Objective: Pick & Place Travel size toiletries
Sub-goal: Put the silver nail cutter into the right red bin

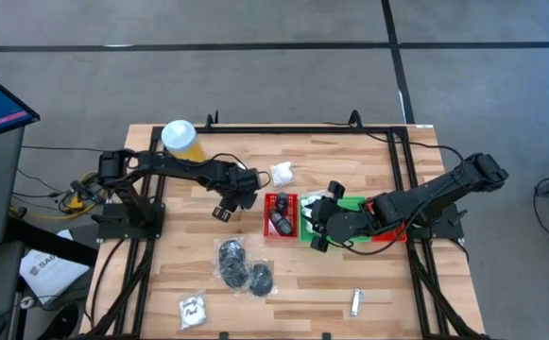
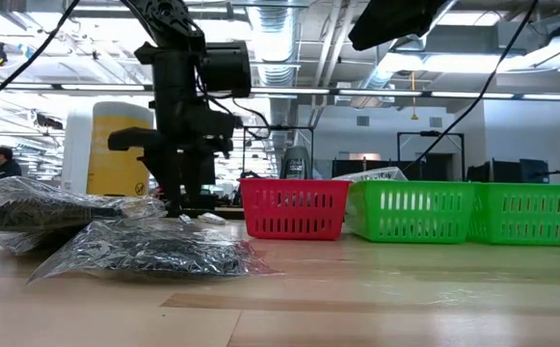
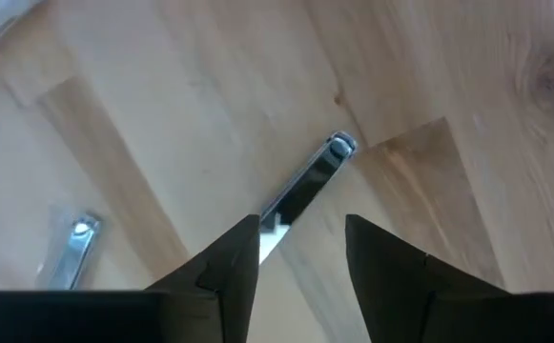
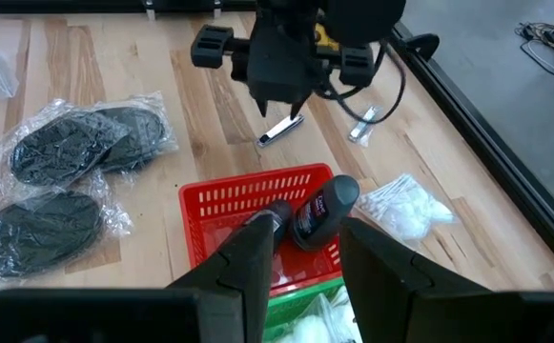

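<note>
Pale wooden planks make up the desk point(image 1: 161, 255), the largest thing in sight. At its far left corner stands a yellow cylinder point(image 1: 180, 139) with a white lid. Near the middle sits a red tray point(image 1: 282, 215) holding two dark little bottles point(image 4: 317, 211), with green trays point(image 2: 467, 212) right beside it toward the right edge.

The left tool point(image 1: 223, 206) hangs low over the desk just left of the red tray, its fingers apart on either side of a small silver tube point(image 3: 303, 191) lying flat on the wood; the fingers seem not yet to touch it, though the wrist view is close and hard to judge. A second silver piece point(image 3: 70, 250) lies nearby. The right tool point(image 1: 317, 227) rests over the join of the red and green trays, fingers apart and holding nothing.

Two clear bags of black round pieces point(image 1: 241, 266) lie toward the near edge, left of centre. A white sachet point(image 1: 282, 174) sits behind the red tray, another point(image 1: 193, 310) at the near edge, and a small silver tube point(image 1: 357, 301) lies near that edge toward the right.
</note>
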Motion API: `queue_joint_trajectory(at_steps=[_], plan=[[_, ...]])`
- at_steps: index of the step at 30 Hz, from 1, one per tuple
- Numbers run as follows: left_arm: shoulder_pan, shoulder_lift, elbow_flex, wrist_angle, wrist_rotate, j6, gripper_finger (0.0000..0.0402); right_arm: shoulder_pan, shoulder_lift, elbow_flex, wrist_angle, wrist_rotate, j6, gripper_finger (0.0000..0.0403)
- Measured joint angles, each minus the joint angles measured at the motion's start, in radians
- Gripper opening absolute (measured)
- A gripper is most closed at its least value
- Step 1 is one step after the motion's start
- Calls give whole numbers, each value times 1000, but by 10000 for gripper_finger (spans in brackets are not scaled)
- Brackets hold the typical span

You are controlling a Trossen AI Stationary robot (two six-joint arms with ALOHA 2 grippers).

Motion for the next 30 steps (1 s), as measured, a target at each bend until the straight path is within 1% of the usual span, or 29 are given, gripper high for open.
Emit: queue_joint_trajectory(at_steps=[9, 12, 14, 18, 22, 25, 28, 30], plan=[[-1, 78, 1, 23, -6, 8, 152, 0, 0, 0, -2, 0, 0, 113], [-1, 104, 4, 22, -33, 40, 152, 0, 0, 0, -2, 0, 0, 113], [-2, 113, 5, 22, -46, 53, 150, 0, 0, 0, -2, 0, 0, 113], [-2, 116, 5, 21, -41, 53, 139, 0, 0, 0, -2, 0, 0, 113], [-1, 114, 3, 21, -25, 50, 109, 1, 0, 0, -2, 0, 0, 113], [-1, 115, 3, 29, -28, 47, 71, 1, 0, 0, -2, -1, 0, 113], [-1, 116, 3, 34, -34, 43, 24, 1, 0, 0, -2, 0, 4, 113], [-1, 116, 3, 34, -34, 24, 14, 1, 0, 0, -2, -1, 11, 113]])
